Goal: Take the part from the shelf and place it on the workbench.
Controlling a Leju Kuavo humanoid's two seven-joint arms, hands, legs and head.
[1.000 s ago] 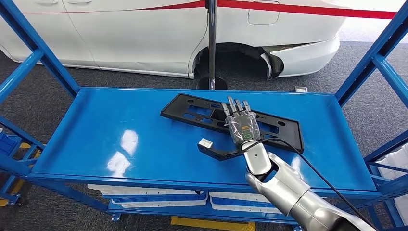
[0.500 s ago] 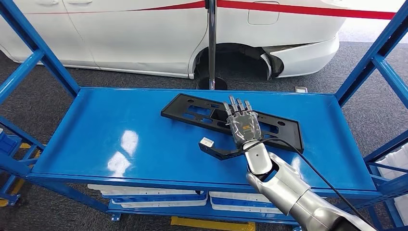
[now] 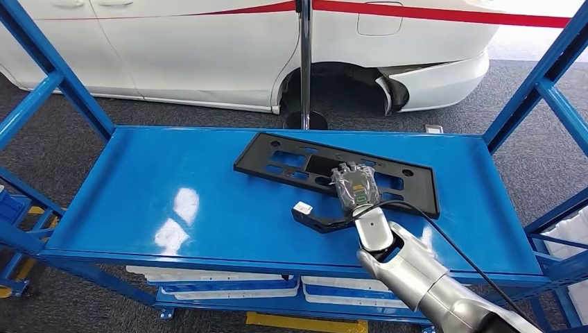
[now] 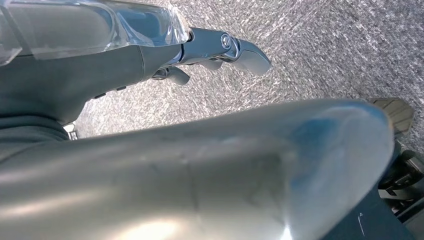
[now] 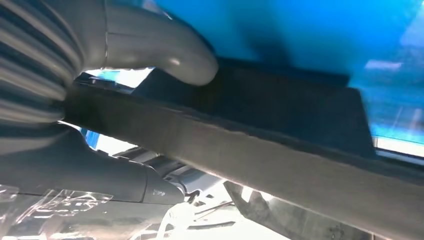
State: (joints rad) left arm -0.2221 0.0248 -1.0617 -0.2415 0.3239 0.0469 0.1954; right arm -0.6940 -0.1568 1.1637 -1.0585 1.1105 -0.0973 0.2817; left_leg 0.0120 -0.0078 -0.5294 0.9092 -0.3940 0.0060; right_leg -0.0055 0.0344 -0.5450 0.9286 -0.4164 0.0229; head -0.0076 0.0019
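Observation:
The part [image 3: 298, 156] is a flat black plastic plate with several cut-outs, lying on the blue shelf [image 3: 173, 187] right of its middle. A thin black arm with a white tip [image 3: 301, 207] sticks out from my right wrist. My right hand [image 3: 353, 186] reaches in from the front and grips the plate's near edge, its fingers curled over the plate. In the right wrist view the thick grey thumb [image 5: 165, 50] presses one face of the part [image 5: 280, 105] and the dark fingers [image 5: 100, 180] lie against the other. My left hand [image 4: 220, 50] hangs over grey carpet, holding nothing.
Blue uprights [image 3: 534, 83] frame the shelf at both ends. Beyond it stand a chrome post [image 3: 306, 62] and a white car [image 3: 208, 48]. White trays [image 3: 229, 284] lie on a lower level. The shelf's left half [image 3: 139, 173] is bare.
My right hand's fingers lay stretched flat on the part; now they are curled around its near edge. The part and my wrist's white-tipped arm have shifted slightly to the right.

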